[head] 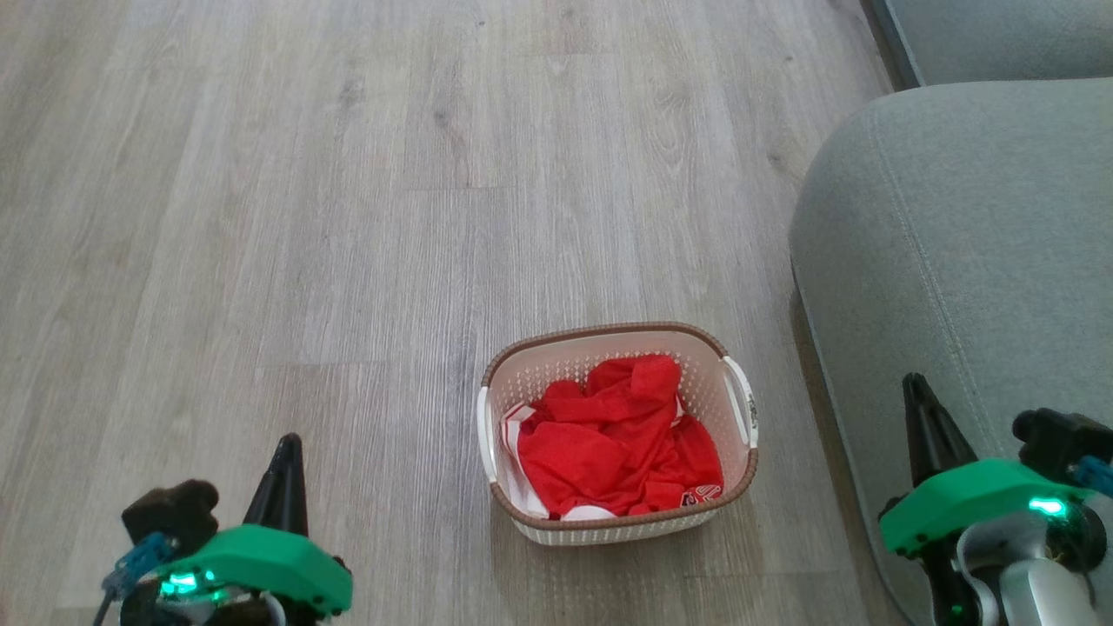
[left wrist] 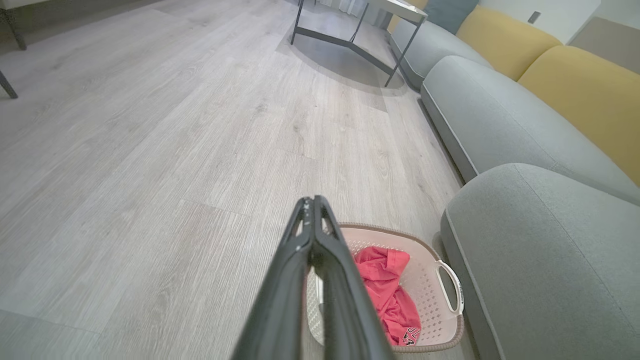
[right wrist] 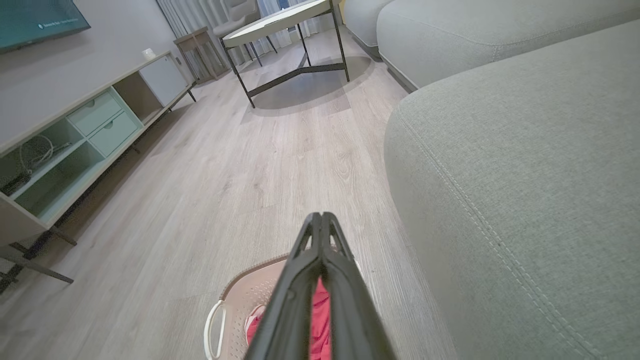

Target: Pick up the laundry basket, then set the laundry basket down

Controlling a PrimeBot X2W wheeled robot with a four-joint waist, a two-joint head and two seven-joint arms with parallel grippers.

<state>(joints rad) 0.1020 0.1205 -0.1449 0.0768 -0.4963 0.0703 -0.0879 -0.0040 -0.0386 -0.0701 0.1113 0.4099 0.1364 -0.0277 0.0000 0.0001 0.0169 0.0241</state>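
Note:
The laundry basket (head: 735, 482) stands on the wooden floor beside a grey sofa, cream-white and perforated with a brown woven-look rim and white side handles; red clothing (head: 617, 439) lies inside. My left gripper (head: 285, 448) is shut at the lower left, well left of the basket and apart from it. My right gripper (head: 915, 387) is shut at the lower right, over the sofa's edge, right of the basket. The left wrist view shows the basket (left wrist: 425, 287) partly behind the left gripper (left wrist: 312, 201). In the right wrist view the basket (right wrist: 240, 295) lies below the right gripper (right wrist: 320, 217).
A grey sofa (head: 956, 243) stands close against the basket's right side, with yellow back cushions (left wrist: 580, 95). A metal-legged coffee table (right wrist: 280, 25) stands farther ahead and a media cabinet (right wrist: 75, 130) lines the wall. Open wooden floor (head: 304, 217) stretches ahead and left.

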